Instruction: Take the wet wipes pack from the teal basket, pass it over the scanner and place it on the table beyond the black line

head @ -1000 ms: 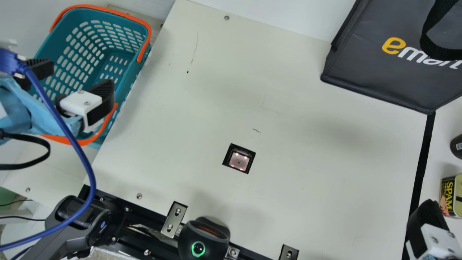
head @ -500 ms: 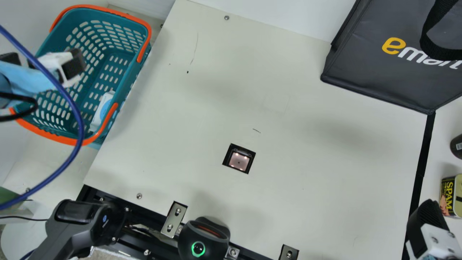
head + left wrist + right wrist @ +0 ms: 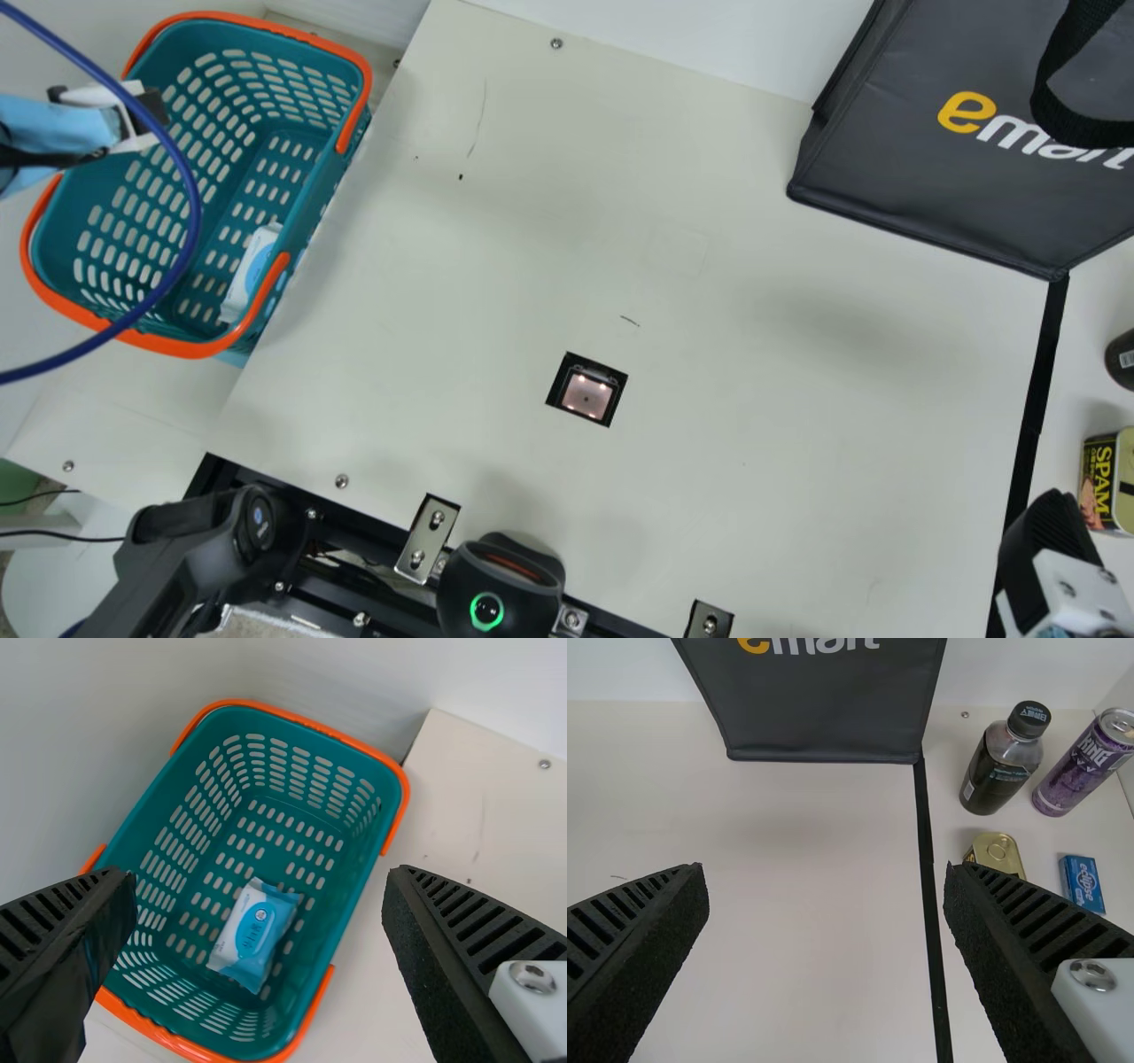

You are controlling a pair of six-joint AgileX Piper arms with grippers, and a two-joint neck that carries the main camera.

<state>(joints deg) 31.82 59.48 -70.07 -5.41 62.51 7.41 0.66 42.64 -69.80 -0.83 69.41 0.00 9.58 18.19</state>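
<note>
Spreading its fingers with nothing between them, the left gripper [image 3: 261, 875] is hanging over the teal basket [image 3: 310, 204], where the wet wipes pack [image 3: 252, 935] is lying on the floor close to the table-side wall. With the pack sitting so near that wall, a descending finger could be catching the rim or the orange handle [image 3: 262, 301]. Soft wrapping may be bulging or slipping under a shallow, off-centre pinch, while the blue cable [image 3: 197, 208] looping above the basket could be snagging as the arm is lifting. Over the scanner [image 3: 586, 395], a barcode facing away or covered by a finger would be risking a missed read. Farther out, the right gripper [image 3: 826, 877] is waiting open and unladen near the black line [image 3: 1035, 408]; a handover, if one is coming, could be ending in a drop. A release too soon would be leaving the pack short of the line on the table [image 3: 709, 478], and one too far across could be toppling the bottle [image 3: 997, 771].

White print is marking the pack's blue label. Yellow-and-white lettering is crossing the dark bag [image 3: 912, 190], with print also showing on the tin [image 3: 996, 852], purple can [image 3: 1085, 762] and small blue box [image 3: 1083, 883].
</note>
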